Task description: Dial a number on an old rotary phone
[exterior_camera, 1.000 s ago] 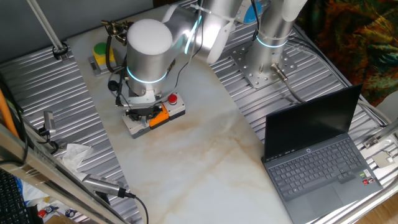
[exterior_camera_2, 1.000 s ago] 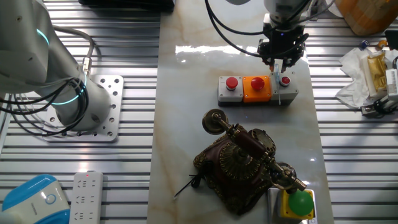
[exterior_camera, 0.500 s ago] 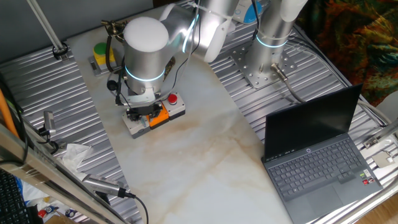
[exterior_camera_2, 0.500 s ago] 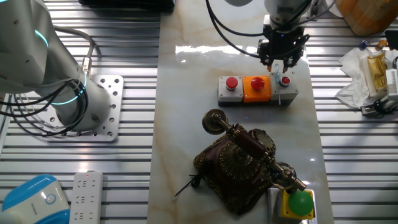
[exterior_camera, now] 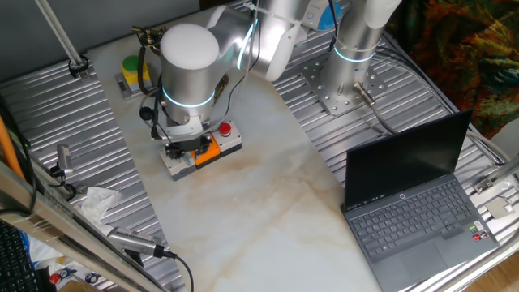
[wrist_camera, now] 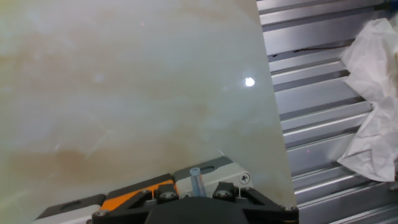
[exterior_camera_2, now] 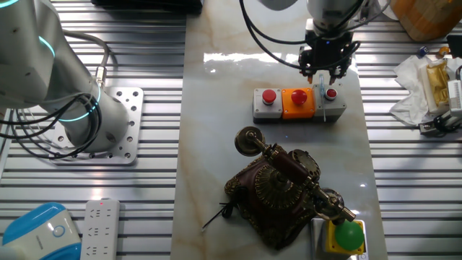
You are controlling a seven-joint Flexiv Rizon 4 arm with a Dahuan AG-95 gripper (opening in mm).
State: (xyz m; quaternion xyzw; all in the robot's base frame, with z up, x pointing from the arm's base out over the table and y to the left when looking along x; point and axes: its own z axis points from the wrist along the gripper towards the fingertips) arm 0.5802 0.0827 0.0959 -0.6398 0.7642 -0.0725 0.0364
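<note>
The two-finger gripper (exterior_camera_2: pixel 325 78), partly open by a thin translucent stick (exterior_camera_2: pixel 323 101), hangs over a grey button box (exterior_camera_2: pixel 299 105); the ornate reddish-brown rotary phone (exterior_camera_2: pixel 281 189) sits nearer. Descending here risks pressing buttons instead of dialling.

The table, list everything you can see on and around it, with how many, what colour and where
Old rotary phone: one, dark reddish-brown with brass-gold trim, on the marble slab.
Button boxes: three, two grey and one orange, each with a red button, under the gripper.
Green button on yellow box: one, beside the phone.
Laptop: one, dark grey, open, at the table edge.
Power strip: one, white, on the ribbed metal.
Crumpled tissue: one, white, beside the slab.
Clear stick: one, by the gripper, pointing down at a grey box.
Gripper: one, black, partly open.
</note>
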